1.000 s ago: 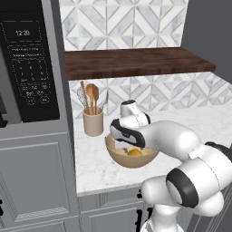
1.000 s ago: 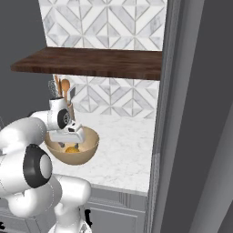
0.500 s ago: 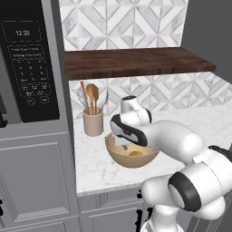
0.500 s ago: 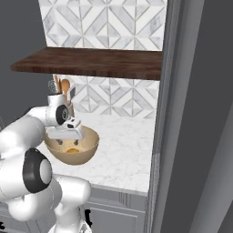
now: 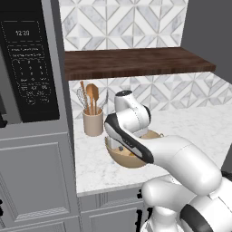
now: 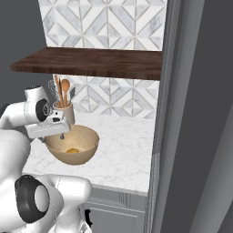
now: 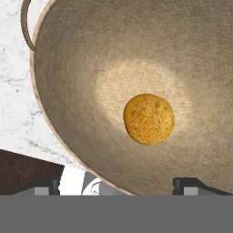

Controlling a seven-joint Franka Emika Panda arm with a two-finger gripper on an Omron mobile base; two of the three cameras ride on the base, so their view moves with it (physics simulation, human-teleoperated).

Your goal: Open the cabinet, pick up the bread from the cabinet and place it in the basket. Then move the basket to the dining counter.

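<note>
In the left base view the white arm curved forward over a white, grey-veined worktop (image 5: 95,163); its gripper (image 5: 121,147) hung at the near rim of the basket (image 5: 136,158), a round tan woven bowl, and the arm hid most of the bowl; beside the basket stood a beige cylindrical crock (image 5: 93,122) holding wooden spoons and a wire whisk; above ran a shelf (image 5: 136,62), a wide dark brown board with a wood grain, against tiles patterned in grey and white diamonds; a black microwave (image 5: 28,68) sat in grey framed panelling at the left.

In the right base view the gripper (image 6: 61,135) hovered over the rim of the basket (image 6: 79,152); the bread (image 6: 72,150), a small golden-orange bun, lay at the bottom of the bowl, apart from the fingers.

In the hand view the bread (image 7: 149,119) was round with a rough, speckled crust, resting on the finely woven floor of the basket (image 7: 68,91); a twisted rope handle (image 7: 26,27) curled off the rim over the marble; the two dark fingertips (image 7: 186,184) stood spread wide at the bottom edge, gripping nothing.
</note>
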